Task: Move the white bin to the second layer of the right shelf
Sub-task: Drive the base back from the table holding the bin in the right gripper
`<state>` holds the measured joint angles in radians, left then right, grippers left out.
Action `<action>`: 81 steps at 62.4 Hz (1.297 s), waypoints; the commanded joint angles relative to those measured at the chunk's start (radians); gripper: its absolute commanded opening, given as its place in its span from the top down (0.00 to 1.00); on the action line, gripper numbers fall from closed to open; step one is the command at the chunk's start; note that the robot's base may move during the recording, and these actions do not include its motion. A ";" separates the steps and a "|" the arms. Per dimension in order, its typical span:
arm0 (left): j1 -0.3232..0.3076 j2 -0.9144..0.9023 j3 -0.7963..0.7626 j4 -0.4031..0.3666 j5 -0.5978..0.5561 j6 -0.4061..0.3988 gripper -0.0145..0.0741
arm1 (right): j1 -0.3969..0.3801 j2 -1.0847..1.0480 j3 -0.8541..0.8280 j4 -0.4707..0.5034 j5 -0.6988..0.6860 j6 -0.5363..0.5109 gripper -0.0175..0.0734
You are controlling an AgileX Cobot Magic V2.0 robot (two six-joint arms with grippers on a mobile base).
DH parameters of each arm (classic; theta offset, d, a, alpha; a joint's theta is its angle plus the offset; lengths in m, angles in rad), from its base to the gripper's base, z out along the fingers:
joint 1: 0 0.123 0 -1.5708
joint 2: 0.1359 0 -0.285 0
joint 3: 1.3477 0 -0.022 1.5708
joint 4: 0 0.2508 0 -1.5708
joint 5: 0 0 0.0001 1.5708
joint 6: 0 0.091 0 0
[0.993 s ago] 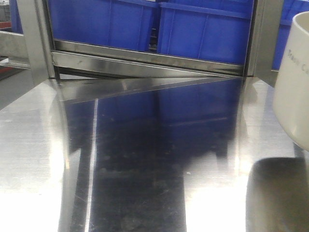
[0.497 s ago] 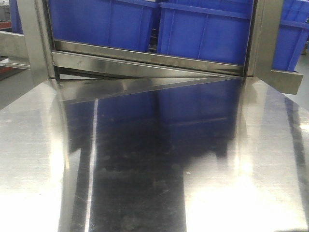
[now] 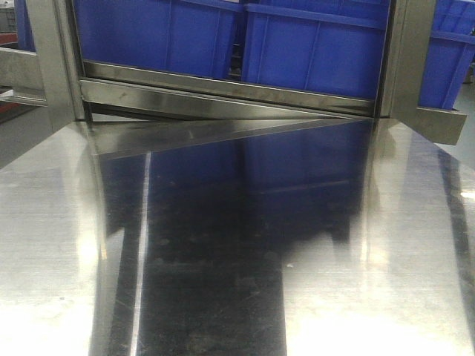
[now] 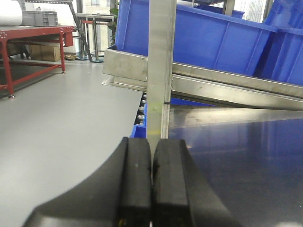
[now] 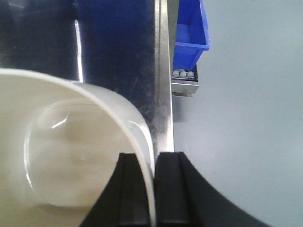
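Left gripper (image 4: 152,144): two black fingers (image 4: 137,179) pressed flat against each other, the seam closed along its whole visible length, nothing between them. Wrist held roughly level, the tips aimed forward.

Right gripper (image 5: 153,160): wrist pitched steeply downward. Black fingers (image 5: 171,189) stand a narrow gap apart, clamped on the thin wall of the white bin (image 5: 61,142), one finger inside the rim and one outside. The wall fills the gap and both pads touch it.
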<state>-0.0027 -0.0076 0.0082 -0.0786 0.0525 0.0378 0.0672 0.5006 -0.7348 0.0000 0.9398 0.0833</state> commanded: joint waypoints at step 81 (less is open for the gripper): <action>0.001 -0.016 0.027 -0.007 -0.081 -0.004 0.74 | -0.006 0.002 -0.027 0.000 -0.084 -0.004 0.75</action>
<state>-0.0027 -0.0076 0.0082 -0.0786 0.0525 0.0378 0.0672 0.5006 -0.7348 0.0000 0.9398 0.0833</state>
